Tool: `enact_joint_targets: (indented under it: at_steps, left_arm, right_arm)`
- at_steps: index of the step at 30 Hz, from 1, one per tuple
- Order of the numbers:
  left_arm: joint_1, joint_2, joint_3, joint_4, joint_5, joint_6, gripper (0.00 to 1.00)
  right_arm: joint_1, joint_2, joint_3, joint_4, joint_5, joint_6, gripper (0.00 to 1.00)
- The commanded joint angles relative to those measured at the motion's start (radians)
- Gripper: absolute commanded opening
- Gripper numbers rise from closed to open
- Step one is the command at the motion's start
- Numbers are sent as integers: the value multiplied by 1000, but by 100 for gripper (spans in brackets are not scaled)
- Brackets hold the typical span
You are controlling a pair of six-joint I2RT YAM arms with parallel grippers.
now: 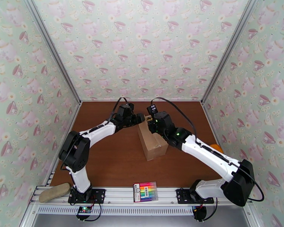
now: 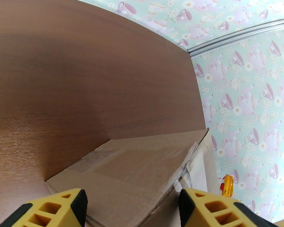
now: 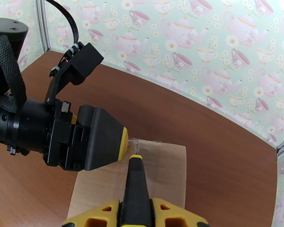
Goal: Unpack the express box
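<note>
Express box (image 1: 153,142): we judge it light, stiff; grip side walls.
Left fingers (image 2: 62,209): spread, box just ahead.
Right fingers (image 3: 104,214): clenching black tool (image 3: 136,186).

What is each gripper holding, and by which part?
Right gripper clamps a black pointed tool by its rear shaft. Left gripper, open, straddles the express box; contact unclear.

Both arms extended inward, wrists brought close. Left gripper (image 2: 132,205) spread wide; right gripper (image 3: 136,210) clamped on black tool (image 3: 135,182).
</note>
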Motion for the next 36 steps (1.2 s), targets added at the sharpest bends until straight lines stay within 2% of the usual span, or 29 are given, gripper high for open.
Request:
enact_joint_targets:
  at_steps: [1,36]
  left_arm:
    - [-11,35,24,-74,-41,-10,69]
    - [-12,96,65,-131,-91,-49,68]
  right_arm:
    - [22,-21,-12,-72,1,18,0]
    - [90,-32,-57,-114,68,57,0]
